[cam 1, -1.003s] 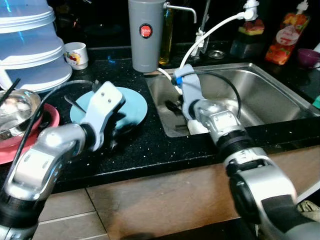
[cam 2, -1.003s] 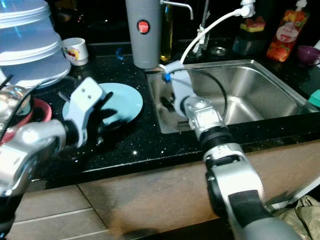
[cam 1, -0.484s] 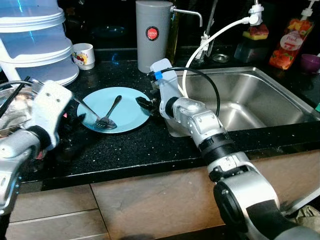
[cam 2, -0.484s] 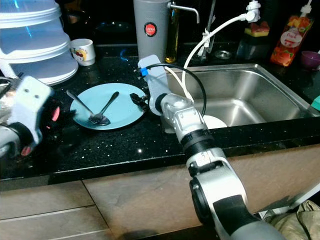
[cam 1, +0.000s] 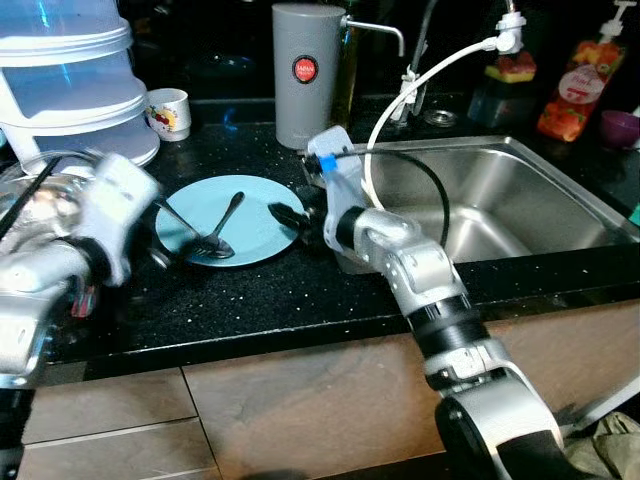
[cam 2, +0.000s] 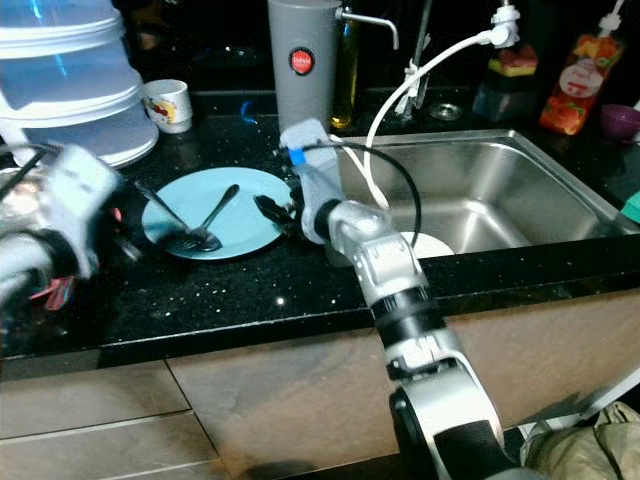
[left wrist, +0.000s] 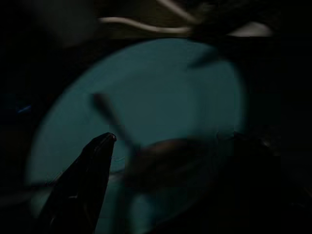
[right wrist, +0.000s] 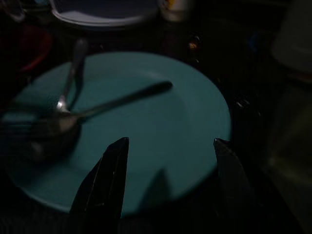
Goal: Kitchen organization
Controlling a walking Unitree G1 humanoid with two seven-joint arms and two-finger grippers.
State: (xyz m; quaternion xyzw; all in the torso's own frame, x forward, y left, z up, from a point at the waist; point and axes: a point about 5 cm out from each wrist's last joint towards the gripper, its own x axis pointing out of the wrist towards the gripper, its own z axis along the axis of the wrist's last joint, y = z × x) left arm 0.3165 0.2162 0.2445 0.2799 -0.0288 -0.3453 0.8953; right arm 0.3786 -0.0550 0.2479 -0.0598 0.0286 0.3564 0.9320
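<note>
- Blue plate (cam 1: pixel 235 220): round, flat, pale turquoise with a smooth matte face; it lies on the black speckled countertop (cam 1: pixel 270 295), just left of the sink (cam 1: pixel 500 195).
- Contents of the plate: a metal fork (cam 1: pixel 190 228) and a metal spoon (cam 1: pixel 226 216), handles spread apart, heads together near the plate's front-left part.
- Right gripper (right wrist: pixel 168 151): two black fingers spread apart, nothing between them, poised at the plate's sink-side edge; its silver arm reaches in across the sink's front corner.
- Left gripper (cam 1: pixel 150 255): at the plate's far-from-sink edge, motion-blurred; one dark finger (left wrist: pixel 90 170) shows over the plate in the wrist view; whether the fingers are apart or together cannot be told.
- Sink: rectangular stainless-steel basin, brushed sheen; a white round object (cam 2: pixel 425 243) lies in its front-left corner, partly hidden by the arm.
- Grey cylinder (cam 1: pixel 305 70): tall, matte canister behind the plate, bearing a round red label; the writing is too small to read.
- White mug (cam 1: pixel 168 112): small, with a red printed motif, behind the plate to its left.
- Stacked translucent containers (cam 1: pixel 70 80): pale blue-white, rounded tiers, beyond the plate's left side.
- Metal bowl (cam 1: pixel 35 200): shiny, left of the plate, blurred.
- White hose (cam 1: pixel 430 70): curves over the sink's back edge.
- Orange pouch (cam 1: pixel 570 85): printed with fruit, behind the sink's right end.
</note>
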